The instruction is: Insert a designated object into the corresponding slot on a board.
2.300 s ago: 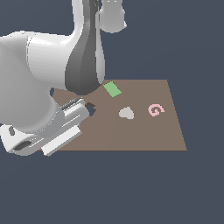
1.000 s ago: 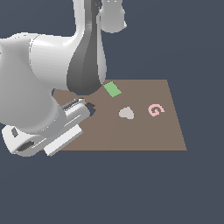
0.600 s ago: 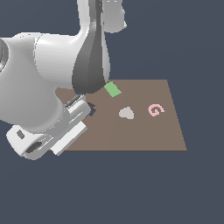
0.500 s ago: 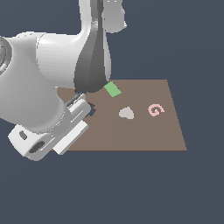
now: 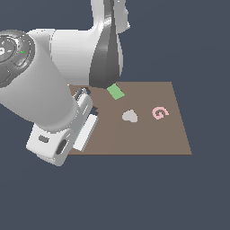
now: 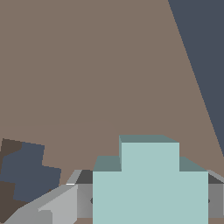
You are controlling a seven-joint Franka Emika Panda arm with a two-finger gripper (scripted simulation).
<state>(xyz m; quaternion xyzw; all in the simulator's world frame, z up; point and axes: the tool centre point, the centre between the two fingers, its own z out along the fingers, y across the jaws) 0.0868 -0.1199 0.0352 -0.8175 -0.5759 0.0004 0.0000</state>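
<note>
Wrist view pretty much says it all: the claw point(image 6: 148, 199) is clamped on the teal cross point(image 6: 149, 183), fingers point(image 6: 57, 205) pressed to either side of it, held just above the board point(image 6: 96, 65). The cross slot point(image 6: 27, 173) sits close by on the board, off to one side of the piece, not lined up under it. In the exterior view the claw hides the teal cross; a green rectangle point(image 5: 115, 91), heart point(image 5: 130, 116) and pink G point(image 5: 159, 112) lie on the board.
</note>
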